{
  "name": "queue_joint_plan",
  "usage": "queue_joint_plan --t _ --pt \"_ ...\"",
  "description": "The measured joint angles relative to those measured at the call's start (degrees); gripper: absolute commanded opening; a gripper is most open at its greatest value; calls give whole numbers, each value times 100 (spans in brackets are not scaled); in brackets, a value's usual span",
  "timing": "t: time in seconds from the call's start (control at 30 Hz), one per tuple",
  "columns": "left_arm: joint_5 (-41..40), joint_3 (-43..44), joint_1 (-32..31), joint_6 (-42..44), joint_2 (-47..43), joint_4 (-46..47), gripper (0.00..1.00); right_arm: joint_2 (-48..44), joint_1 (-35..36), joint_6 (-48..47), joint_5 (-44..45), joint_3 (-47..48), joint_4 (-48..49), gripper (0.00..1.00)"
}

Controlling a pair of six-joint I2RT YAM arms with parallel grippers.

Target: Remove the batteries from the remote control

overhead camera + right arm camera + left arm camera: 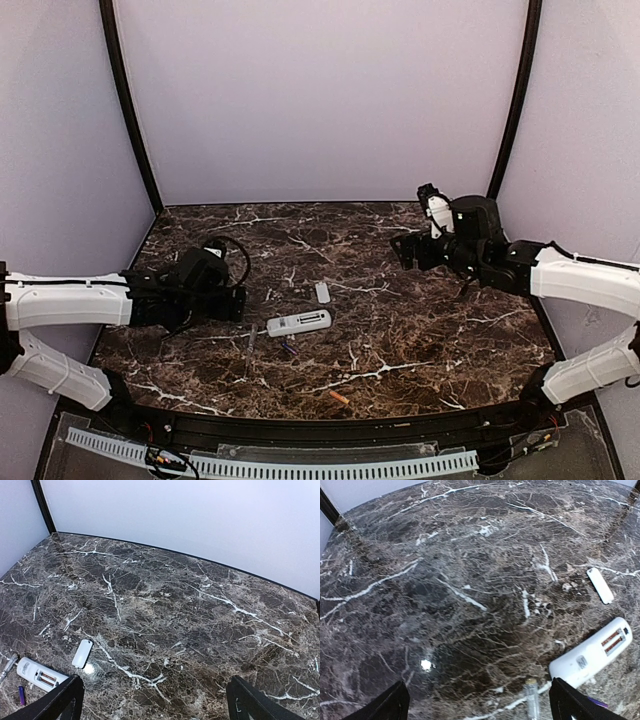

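The white remote control (298,322) lies mid-table with its open battery bay facing up; it also shows in the left wrist view (592,654) and the right wrist view (37,675). A thin greyish see-through stick lies just left of it, on the marble inside my left gripper's span, near the right finger (532,700). A small dark purple battery (288,346) rests below the remote. An orange battery (339,398) lies near the front edge. My left gripper (236,301) (480,705) is open and holds nothing. My right gripper (404,250) (152,702) hangs open at the back right.
A small flat white cover piece (322,292) (600,585) (82,653) lies just behind the remote. Pale walls and dark corner posts (130,110) close in the marble table (420,340). A black cable loops behind the left wrist (238,250).
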Motion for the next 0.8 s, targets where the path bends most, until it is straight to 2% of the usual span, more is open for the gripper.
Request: queue_joint_plan --t 0.33,0.47,0.63,0.8 --pt "-785 133 1032 1969 -229 535 99 -315 -31 -691 697 -1104 1296 98" --pt "-1222 173 1143 2485 -133 859 99 -107 -68 -1106 914 -1215 1659 99" --pt "-1755 -140 1158 3187 20 1766 99 352 -306 -1169 1014 -887 1464 99" --pt "-1797 -664 1460 3790 35 2743 98 579 -619 -876 1117 -343 933 99"
